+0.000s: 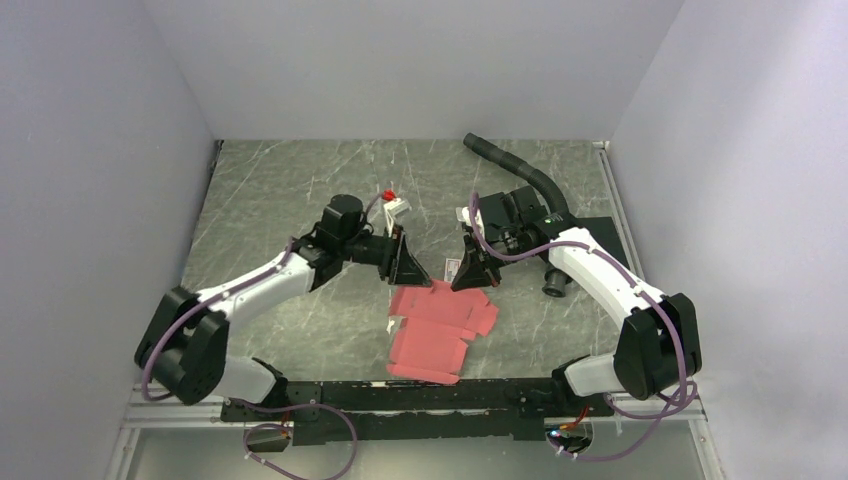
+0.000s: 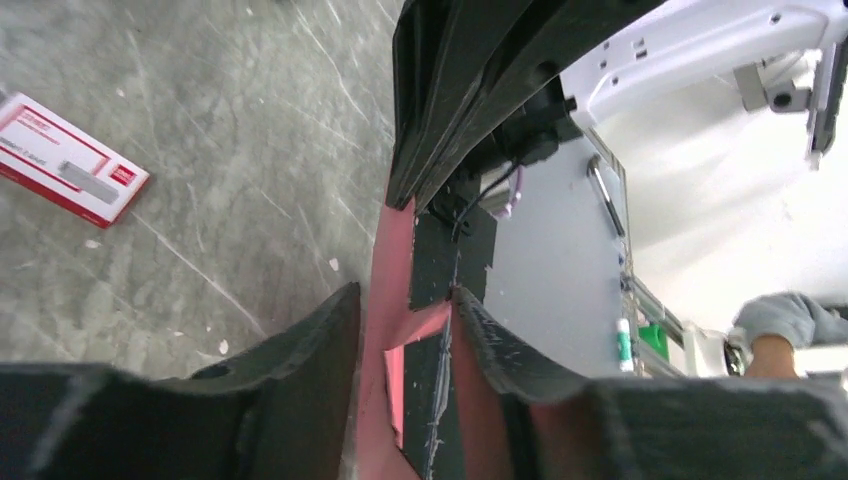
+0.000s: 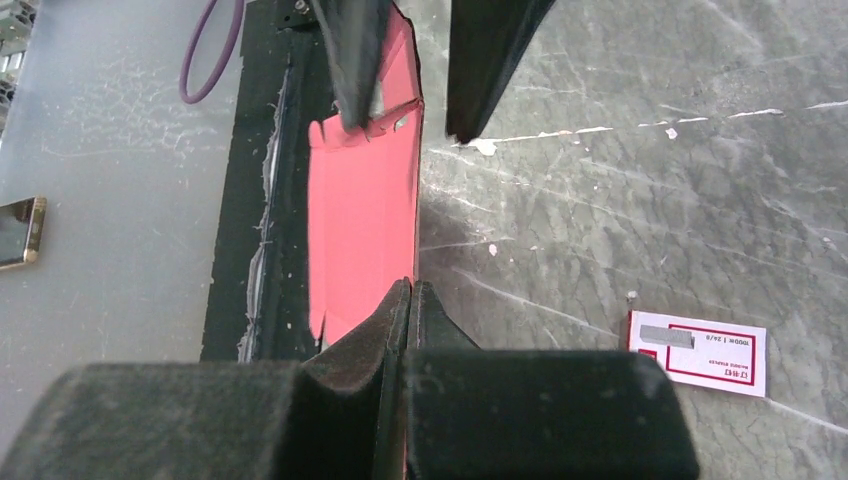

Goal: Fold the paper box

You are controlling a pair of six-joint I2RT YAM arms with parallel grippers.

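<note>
The red-pink paper box [image 1: 440, 322] is held up partly unfolded above the table between the arms, with flaps and tabs showing. My left gripper [image 1: 410, 266] is at its far edge. In the left wrist view the gripper [image 2: 405, 295] is open, its jaws straddling a raised pink flap [image 2: 395, 260] without closing on it. My right gripper [image 1: 472, 272] is at the far edge. In the right wrist view it [image 3: 410, 286] is shut on the edge of the paper box [image 3: 360, 210], with a thin pink line between the jaws.
A small red-and-white card [image 1: 451, 269] lies on the table between the grippers and also shows in the wrist views [image 2: 65, 170] [image 3: 697, 352]. A black hose [image 1: 515, 165] and black gear [image 1: 520, 212] sit at the back right. A small red-and-white object [image 1: 393, 200] is behind the left gripper.
</note>
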